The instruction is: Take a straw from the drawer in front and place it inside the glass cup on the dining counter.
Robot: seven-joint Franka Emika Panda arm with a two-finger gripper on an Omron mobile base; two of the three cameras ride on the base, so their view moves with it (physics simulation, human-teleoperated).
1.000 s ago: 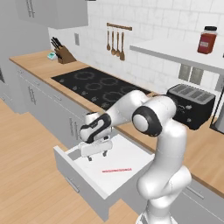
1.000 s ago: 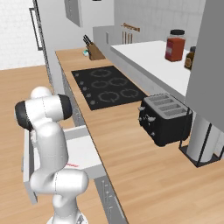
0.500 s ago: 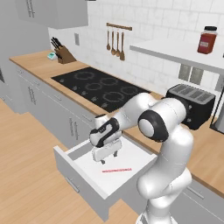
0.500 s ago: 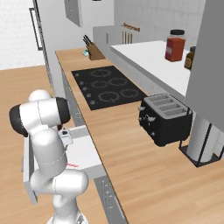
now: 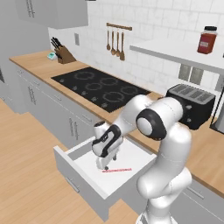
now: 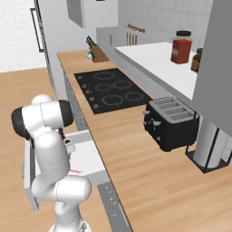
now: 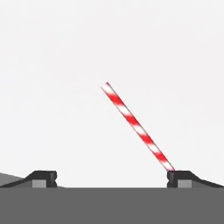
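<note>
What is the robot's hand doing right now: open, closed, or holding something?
Hand: open, holding nothing, low in the drawer with the straw lying ahead of it.

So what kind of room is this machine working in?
A kitchen, computer-rendered by the look of it: a black hob set in a wooden worktop, a toaster, and a knife block against the tiled wall.

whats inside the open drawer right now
One red-and-white striped straw lies flat on the white floor of the drawer, with the open claw just above it. The arm covers the drawer's back corner.
</note>
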